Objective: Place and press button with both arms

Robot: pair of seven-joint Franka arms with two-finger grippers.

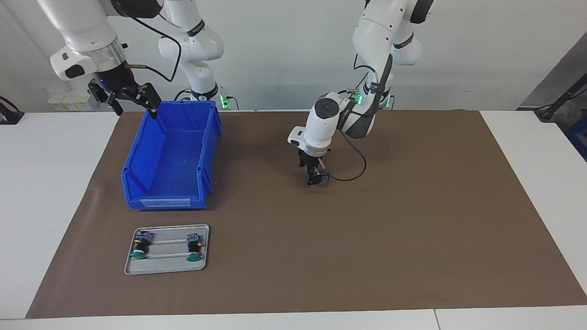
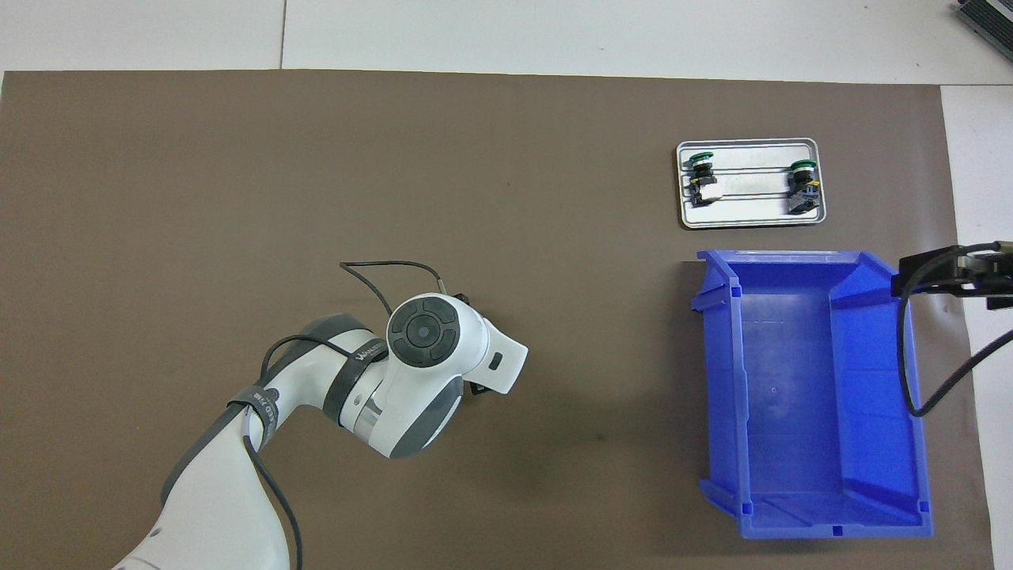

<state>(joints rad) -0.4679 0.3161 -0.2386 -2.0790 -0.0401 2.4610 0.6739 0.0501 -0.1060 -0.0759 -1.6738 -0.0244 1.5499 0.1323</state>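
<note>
My left gripper [image 1: 317,179] points straight down at the middle of the brown mat, its tip just above the surface. A button [image 1: 324,176] shows its blue-grey block at that tip; whether it is held I cannot tell. In the overhead view the left wrist [image 2: 427,332] hides both. Two more green-capped buttons [image 1: 140,245] [image 1: 195,247] lie on a metal tray [image 1: 167,268], also seen from above as buttons [image 2: 700,176] [image 2: 802,184] on the tray [image 2: 748,224]. My right gripper [image 1: 130,103] [image 2: 946,273] hangs open and empty over the blue bin's rim.
A blue plastic bin [image 1: 169,201] [image 2: 807,522], with nothing in it, stands between the tray and the robots at the right arm's end. The brown mat [image 1: 412,229] covers most of the white table. A black cable loops from the left wrist back to the gripper, above the mat.
</note>
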